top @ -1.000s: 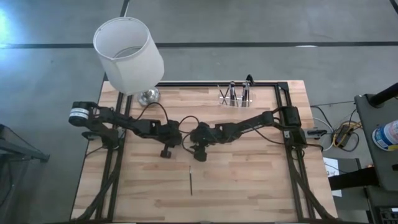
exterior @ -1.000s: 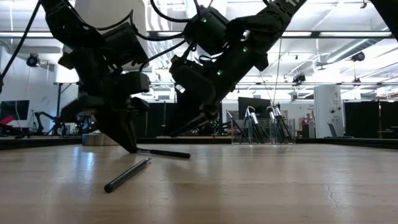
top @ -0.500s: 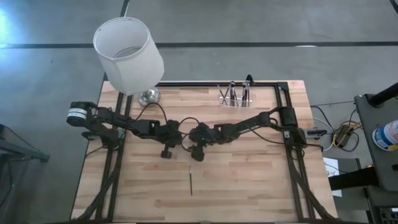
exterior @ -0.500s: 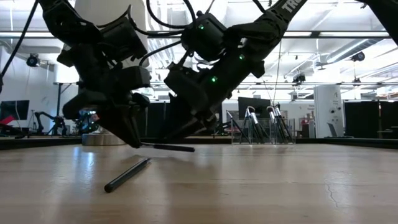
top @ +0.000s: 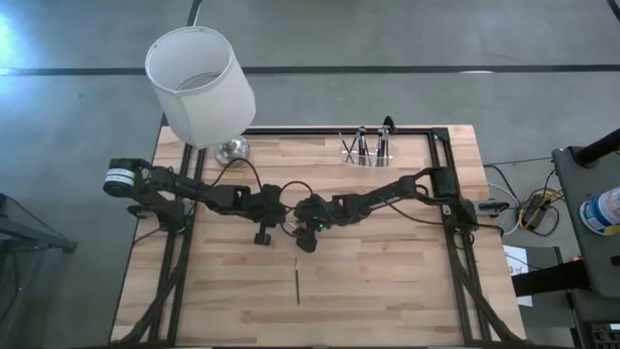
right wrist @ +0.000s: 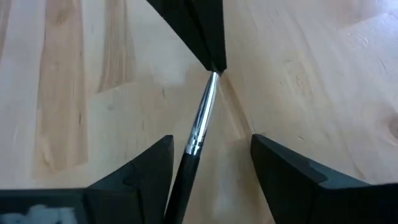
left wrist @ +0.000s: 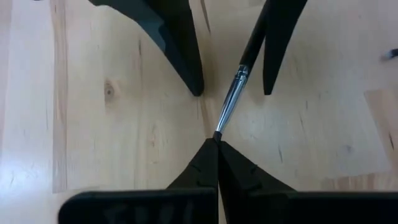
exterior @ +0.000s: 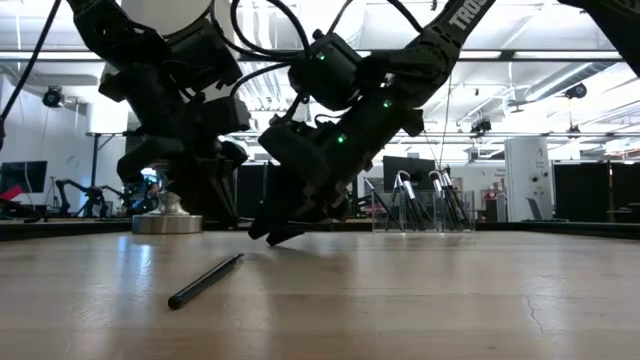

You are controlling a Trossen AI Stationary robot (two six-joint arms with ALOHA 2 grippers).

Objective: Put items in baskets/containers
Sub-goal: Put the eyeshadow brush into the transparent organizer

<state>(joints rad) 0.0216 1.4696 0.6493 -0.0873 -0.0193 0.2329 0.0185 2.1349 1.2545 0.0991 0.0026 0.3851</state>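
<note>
My left gripper [left wrist: 216, 142] is shut on one end of a thin brush [left wrist: 231, 99] with a silver ferrule and a black handle, near the table's middle [top: 283, 219]. My right gripper [right wrist: 211, 139] is open, with one finger on either side of the brush's handle [right wrist: 186, 168]. In the low view the right gripper [exterior: 278, 236] hides the brush. A second dark stick [top: 296, 281] lies flat on the table nearer the front [exterior: 205, 281]. The clear holder [top: 366, 151] stands at the far edge with several sticks upright in it. My left gripper pinches the brush by the tip end of its silver ferrule [left wrist: 219, 129] between its two shut fingers. The fingers slant down from the table's left. The brush runs on from the fingertips, roughly in line with them, toward the right gripper.
A big white lampshade [top: 199, 85] on a round metal base [top: 231, 149] stands at the far left corner. A black frame [top: 438, 136] runs along the table's far and side edges. Bare wood [top: 387, 281] lies toward the front.
My right gripper has come down and toward the left gripper, rolling a little, so its open fingers now stand on either side of the brush held by the left gripper. The stick lying on the table has stayed put.
</note>
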